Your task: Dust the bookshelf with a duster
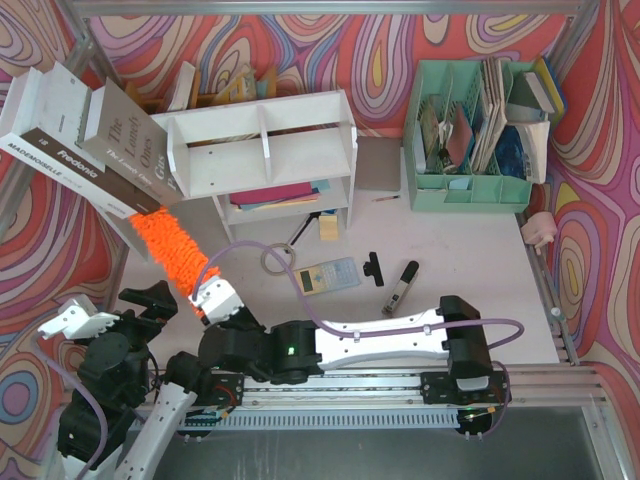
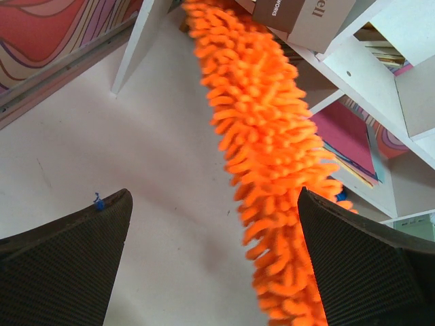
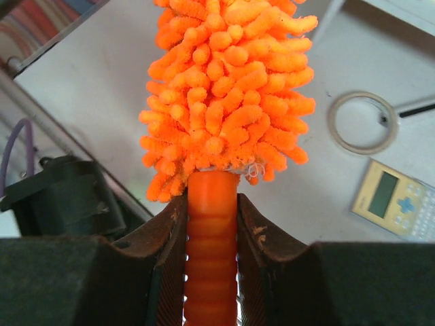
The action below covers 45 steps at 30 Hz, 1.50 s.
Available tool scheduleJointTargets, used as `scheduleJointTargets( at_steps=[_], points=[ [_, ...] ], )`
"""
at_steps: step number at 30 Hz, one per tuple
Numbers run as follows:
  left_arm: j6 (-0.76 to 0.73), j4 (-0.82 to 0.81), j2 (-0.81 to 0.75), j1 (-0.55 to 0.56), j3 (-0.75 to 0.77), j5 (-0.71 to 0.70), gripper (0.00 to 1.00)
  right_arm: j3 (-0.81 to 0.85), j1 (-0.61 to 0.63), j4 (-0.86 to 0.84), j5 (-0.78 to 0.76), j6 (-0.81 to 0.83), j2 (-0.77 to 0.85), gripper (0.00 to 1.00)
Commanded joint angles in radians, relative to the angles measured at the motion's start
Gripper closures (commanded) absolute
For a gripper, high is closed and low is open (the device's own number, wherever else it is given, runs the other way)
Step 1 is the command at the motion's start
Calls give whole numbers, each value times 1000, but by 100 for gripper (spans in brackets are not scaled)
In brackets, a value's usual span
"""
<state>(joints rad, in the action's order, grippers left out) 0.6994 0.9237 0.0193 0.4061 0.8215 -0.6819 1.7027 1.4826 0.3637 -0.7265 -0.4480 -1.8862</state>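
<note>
Our right gripper (image 1: 215, 297) pinches the duster (image 1: 170, 245) by its handle. The fluffy length runs from the fingers toward eleven o'clock, with its tip under the leaning books (image 1: 110, 140) at the left end of the bookshelf (image 1: 270, 150). We judge the rest of the shelf lies toward two o'clock. Our left gripper (image 1: 112, 312) hangs spread wide and empty at nine o'clock.
</note>
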Motion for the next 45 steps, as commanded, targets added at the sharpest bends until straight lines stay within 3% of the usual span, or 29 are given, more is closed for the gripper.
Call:
scheduleJointTargets(
  at_steps=[1, 7, 13, 16, 20, 27, 31, 39, 45],
  points=[
    [-2, 15, -15, 5, 8, -16, 1, 48, 23, -117, 22, 78, -23, 100],
    [-5, 8, -15, 5, 4, -10, 1, -93, 22, -145, -114, -20, 87, 100],
    [-5, 8, -14, 5, 5, -10, 2, -124, 13, 29, -219, -237, 138, 100],
    [-5, 9, -15, 4, 5, -8, 2, -117, 10, 14, -198, -219, 130, 100],
    [-6, 9, -14, 5, 4, -10, 2, -109, 10, -173, -70, -38, 92, 100],
    [-5, 9, -15, 5, 4, -8, 2, -68, 10, -266, 82, 61, 34, 100],
    [-5, 6, -15, 5, 2, -9, 2, -114, 10, -252, 26, 14, 57, 100],
    [-8, 1, -15, 4, -1, -8, 1, -206, -7, -46, -152, -282, 166, 100],
    [-7, 0, -15, 5, -2, -10, 1, -199, -13, -102, -102, -230, 151, 100]
  ],
)
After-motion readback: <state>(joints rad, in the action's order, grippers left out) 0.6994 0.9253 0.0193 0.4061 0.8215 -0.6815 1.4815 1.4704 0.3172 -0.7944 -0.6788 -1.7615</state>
